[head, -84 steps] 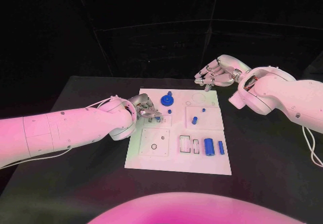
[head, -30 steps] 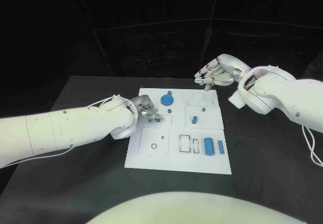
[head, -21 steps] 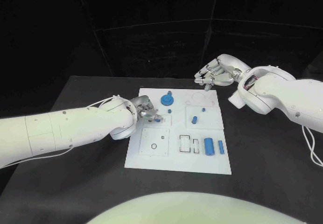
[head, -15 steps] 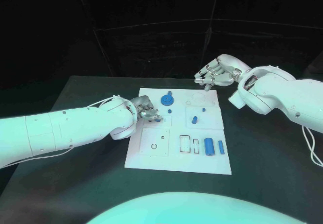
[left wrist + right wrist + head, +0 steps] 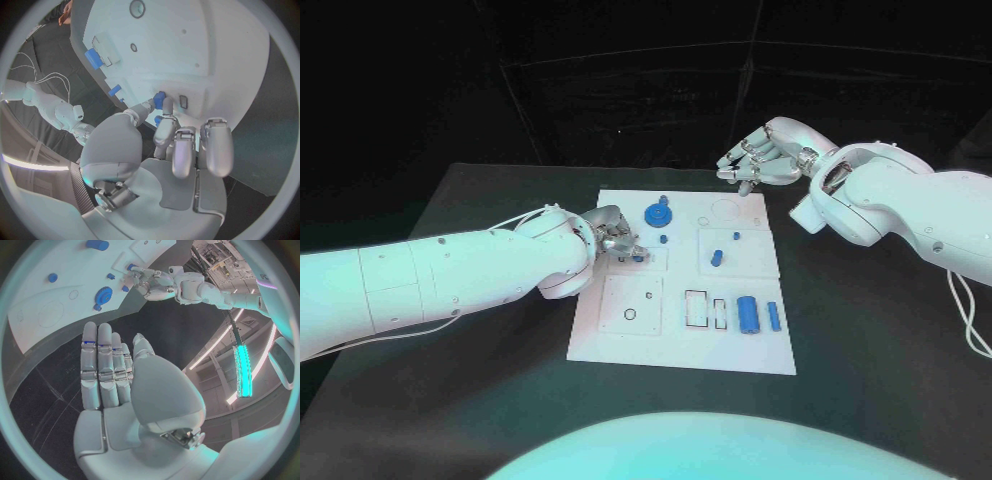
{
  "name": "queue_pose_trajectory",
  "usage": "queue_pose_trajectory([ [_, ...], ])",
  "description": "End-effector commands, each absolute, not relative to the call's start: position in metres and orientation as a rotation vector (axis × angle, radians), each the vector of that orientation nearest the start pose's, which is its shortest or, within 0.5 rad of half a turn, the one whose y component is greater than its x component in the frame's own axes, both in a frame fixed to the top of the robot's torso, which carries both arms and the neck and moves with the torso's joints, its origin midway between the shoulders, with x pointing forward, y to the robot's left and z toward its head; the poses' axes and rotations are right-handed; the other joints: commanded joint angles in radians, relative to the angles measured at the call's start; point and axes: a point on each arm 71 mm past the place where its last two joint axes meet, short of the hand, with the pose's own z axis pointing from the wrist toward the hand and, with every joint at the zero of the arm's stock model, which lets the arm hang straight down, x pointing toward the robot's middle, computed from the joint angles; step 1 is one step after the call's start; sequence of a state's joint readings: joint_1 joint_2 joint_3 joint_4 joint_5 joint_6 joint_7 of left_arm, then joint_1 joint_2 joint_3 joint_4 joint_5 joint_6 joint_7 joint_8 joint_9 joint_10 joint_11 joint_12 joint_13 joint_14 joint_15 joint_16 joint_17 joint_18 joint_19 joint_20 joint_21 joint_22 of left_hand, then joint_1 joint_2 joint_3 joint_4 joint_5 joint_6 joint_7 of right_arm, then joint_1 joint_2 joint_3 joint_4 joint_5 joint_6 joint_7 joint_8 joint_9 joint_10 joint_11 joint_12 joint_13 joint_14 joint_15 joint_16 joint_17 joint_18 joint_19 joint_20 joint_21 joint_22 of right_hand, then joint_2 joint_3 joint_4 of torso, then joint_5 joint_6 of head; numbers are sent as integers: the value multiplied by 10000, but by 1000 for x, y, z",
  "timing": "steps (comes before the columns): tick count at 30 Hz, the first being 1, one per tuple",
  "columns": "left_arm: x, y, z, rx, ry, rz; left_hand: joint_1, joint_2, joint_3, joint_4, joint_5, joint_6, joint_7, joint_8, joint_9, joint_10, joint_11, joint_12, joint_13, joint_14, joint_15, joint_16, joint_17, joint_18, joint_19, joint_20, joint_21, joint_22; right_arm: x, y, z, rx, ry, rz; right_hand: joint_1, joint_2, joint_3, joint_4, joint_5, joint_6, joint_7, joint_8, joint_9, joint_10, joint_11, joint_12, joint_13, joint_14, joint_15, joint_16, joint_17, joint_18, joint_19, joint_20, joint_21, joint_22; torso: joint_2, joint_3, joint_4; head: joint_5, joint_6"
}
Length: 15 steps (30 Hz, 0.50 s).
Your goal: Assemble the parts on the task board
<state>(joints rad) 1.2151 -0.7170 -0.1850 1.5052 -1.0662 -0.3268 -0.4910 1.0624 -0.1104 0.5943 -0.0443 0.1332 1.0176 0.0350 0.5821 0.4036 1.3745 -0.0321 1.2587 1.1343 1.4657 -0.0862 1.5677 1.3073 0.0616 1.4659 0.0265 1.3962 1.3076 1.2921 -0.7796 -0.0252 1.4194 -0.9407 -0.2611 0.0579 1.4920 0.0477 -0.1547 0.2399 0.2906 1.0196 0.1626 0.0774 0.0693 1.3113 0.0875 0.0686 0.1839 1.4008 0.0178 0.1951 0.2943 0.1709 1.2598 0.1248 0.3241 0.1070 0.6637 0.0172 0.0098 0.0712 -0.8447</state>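
The white task board [image 5: 678, 345] lies mid-table. My left hand [image 5: 609, 236] hovers over its left part and pinches a small blue part [image 5: 638, 257] between thumb and a finger, up above the board [image 5: 212, 45]; the left wrist view shows that part [image 5: 160, 97] at the fingertips. My right hand [image 5: 762, 160] hovers just past the board's far right corner, fingers straight and side by side [image 5: 103, 370], holding nothing. A round blue gear-like part [image 5: 658, 213] lies near the far edge. A blue cylinder [image 5: 747, 314] and a blue bar [image 5: 773, 316] lie at the near right.
More small blue pieces sit mid-board: a peg [image 5: 664, 238], a short piece [image 5: 717, 258] and a dot [image 5: 736, 236]. Two outlined rectangular slots [image 5: 704, 309] are beside the cylinder. Black table [image 5: 473, 400] surrounds the board.
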Motion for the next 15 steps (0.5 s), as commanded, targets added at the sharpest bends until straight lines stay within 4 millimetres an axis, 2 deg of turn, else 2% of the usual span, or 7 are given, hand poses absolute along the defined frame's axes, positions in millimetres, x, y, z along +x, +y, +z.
queue_pose_trajectory([
  [1, 468, 166, -252, -3332, 20809, -4944, -385, 36, 186, 81, 79, 80, -113, 90, 19, 99, -116, 64, 60, 1051, -89, 31, 2635, -135, 321, -99, 47, 812, 520, -196, -140, 2061, 16689, 9993, -6, -77, -7, 45, 45, -22, 49, -42, -3, -93, 9, -15, -10, -25, 49, -31, -14, 123, 15, 21, -35, -10, 0, 1, 3, -19, -11],
  [5, 469, 166, -252, -3363, 20847, -4955, -721, -18, 219, 301, 86, 87, -144, 186, 43, 124, -145, 119, 130, 1051, -118, 31, 2635, -144, 339, -125, 76, 851, 520, -197, -140, 2076, 16685, 9973, -6, -77, -7, 45, 45, -22, 49, -42, -3, -93, 9, -15, -10, -25, 49, -31, -14, 123, 15, 21, -35, -10, -5, -2, -1, -35, -24],
  [15, 472, 166, -253, -3444, 20797, -4893, -1060, -134, 158, 513, 58, 101, -156, 318, 79, 145, -156, 163, 180, 1051, -134, 31, 2635, -147, 347, -149, 81, 867, 519, -196, -140, 2064, 16678, 9995, -6, -77, -7, 45, 45, -22, 49, -42, -3, -93, 9, -15, -10, -25, 49, -31, -14, 123, 15, 21, -35, -10, -1, 0, 13, -60, 0],
])
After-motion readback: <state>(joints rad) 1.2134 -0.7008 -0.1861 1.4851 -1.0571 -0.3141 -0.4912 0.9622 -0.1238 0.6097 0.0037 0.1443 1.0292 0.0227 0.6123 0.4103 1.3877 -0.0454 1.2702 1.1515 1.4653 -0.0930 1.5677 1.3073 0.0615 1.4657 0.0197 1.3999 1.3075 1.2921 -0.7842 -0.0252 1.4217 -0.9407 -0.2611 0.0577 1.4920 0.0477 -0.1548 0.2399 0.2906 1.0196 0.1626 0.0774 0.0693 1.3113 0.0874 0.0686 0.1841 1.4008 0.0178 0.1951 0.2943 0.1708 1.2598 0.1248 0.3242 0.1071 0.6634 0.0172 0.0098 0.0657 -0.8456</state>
